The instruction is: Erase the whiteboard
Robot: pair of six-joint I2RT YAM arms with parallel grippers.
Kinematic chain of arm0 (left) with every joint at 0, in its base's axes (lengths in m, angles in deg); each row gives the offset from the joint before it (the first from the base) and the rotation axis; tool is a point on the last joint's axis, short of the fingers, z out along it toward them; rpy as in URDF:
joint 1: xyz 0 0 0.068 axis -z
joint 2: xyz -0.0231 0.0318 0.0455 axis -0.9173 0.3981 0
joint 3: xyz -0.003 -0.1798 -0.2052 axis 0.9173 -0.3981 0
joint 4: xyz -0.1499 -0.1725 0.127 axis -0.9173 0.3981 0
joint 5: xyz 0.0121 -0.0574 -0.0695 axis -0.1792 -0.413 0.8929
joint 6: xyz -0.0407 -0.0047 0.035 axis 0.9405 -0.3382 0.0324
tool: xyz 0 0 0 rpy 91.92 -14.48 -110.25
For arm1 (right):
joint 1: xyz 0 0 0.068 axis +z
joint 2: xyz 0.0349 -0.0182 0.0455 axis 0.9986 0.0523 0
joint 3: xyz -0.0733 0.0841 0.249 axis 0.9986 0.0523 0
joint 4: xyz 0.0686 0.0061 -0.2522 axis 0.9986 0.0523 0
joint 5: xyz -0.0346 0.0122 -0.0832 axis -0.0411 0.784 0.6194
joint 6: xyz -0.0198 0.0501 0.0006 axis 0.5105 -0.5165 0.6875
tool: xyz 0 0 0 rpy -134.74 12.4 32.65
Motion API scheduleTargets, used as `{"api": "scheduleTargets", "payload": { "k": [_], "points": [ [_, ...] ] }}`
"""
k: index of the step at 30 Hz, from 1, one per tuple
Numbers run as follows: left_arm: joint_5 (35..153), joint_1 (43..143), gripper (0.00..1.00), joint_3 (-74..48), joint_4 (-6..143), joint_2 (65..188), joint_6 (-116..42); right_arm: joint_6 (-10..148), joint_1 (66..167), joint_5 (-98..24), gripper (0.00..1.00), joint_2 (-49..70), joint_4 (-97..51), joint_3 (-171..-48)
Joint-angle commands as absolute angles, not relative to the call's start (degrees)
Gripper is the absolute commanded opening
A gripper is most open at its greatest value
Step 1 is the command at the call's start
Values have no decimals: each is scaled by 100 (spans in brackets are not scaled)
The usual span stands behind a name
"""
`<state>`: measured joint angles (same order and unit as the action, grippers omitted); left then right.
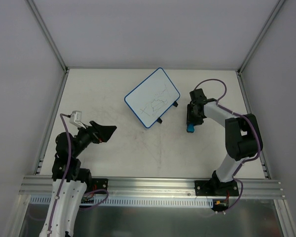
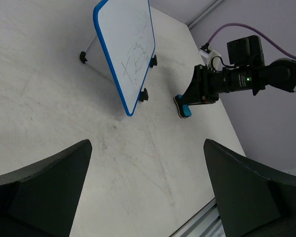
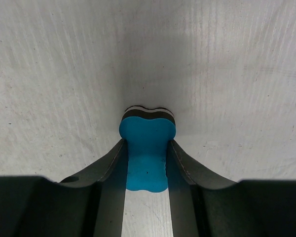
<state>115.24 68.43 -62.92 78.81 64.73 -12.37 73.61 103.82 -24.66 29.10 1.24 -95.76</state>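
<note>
The whiteboard (image 1: 152,97) is white with a thin blue rim and lies tilted at the table's far middle, with faint pen lines on it and two black tabs on its near-right edge. It also shows in the left wrist view (image 2: 126,54). My right gripper (image 1: 192,120) is right of the board, pointing down, its jaws closed on the waist of a blue bone-shaped eraser (image 3: 147,148) that touches the table (image 1: 191,128). My left gripper (image 1: 104,131) is open and empty at the near left, well apart from the board; its jaws stand wide in the left wrist view (image 2: 147,148).
The white table (image 1: 113,158) is walled at the left, right and back. A metal rail (image 1: 153,185) runs along the near edge. The right arm's purple cable (image 1: 214,84) loops above its wrist. The right gripper (image 2: 201,88) and eraser (image 2: 183,109) show in the left wrist view.
</note>
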Motion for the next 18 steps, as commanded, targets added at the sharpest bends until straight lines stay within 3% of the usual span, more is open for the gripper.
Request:
{"api": "scheduleTargets", "payload": {
  "k": [1,3,16,18],
  "points": [
    [11724,6847,99,-6583,6393,6988,-699,7276,10414,-2517,6,2542,118,-9528],
    [11822,6847,99,-6681,5587,7287,-584,7232,10414,-2614,0,2366,118,-9537],
    [11391,7076,99,-6286,3667,9879,-1059,7346,10414,-3088,0,1276,180,-10028],
    [11443,7111,90,-6251,3140,10248,-1032,7355,10414,-3246,0,1328,267,-10379]
  ]
}}
